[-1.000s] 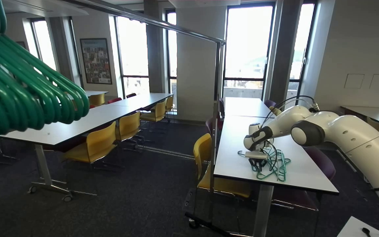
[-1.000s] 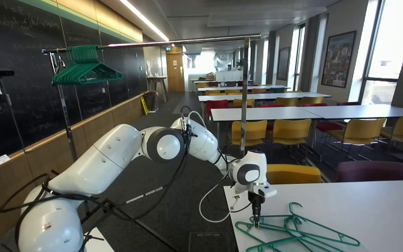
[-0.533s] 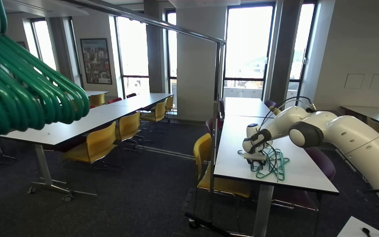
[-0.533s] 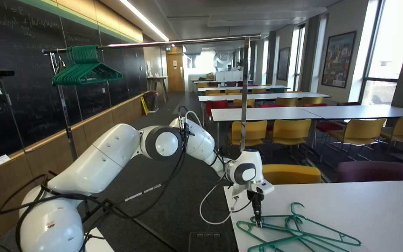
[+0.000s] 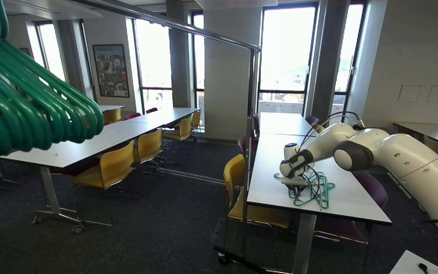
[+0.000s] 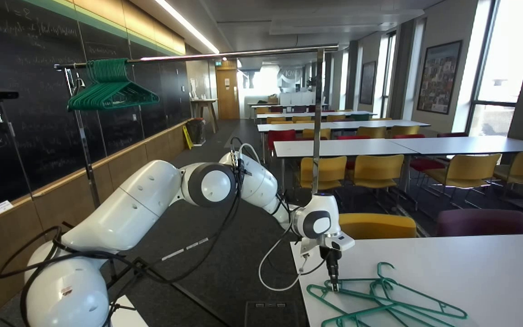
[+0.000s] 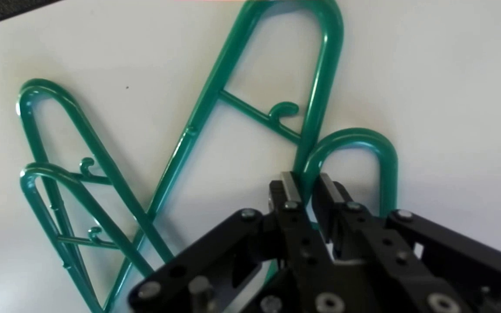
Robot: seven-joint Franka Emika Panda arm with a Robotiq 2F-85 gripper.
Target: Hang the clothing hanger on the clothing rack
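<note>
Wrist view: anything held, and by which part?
A hanger, pinched by the end effector just beside its rounded end; can't tell whether the adjoining hanger is caught too.

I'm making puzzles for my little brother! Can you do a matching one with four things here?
1. loose thin green triangular hangers
2. black two-fingered gripper
3. tall silvery metal clothing rack
4. rectangular dark-framed poster

A. on the wall
B. lying on the white table
C. carries a bunch of hangers
D. has a green hanger rod between its fingertips

Pairs: 1-B; 2-D; 3-C; 4-A
</note>
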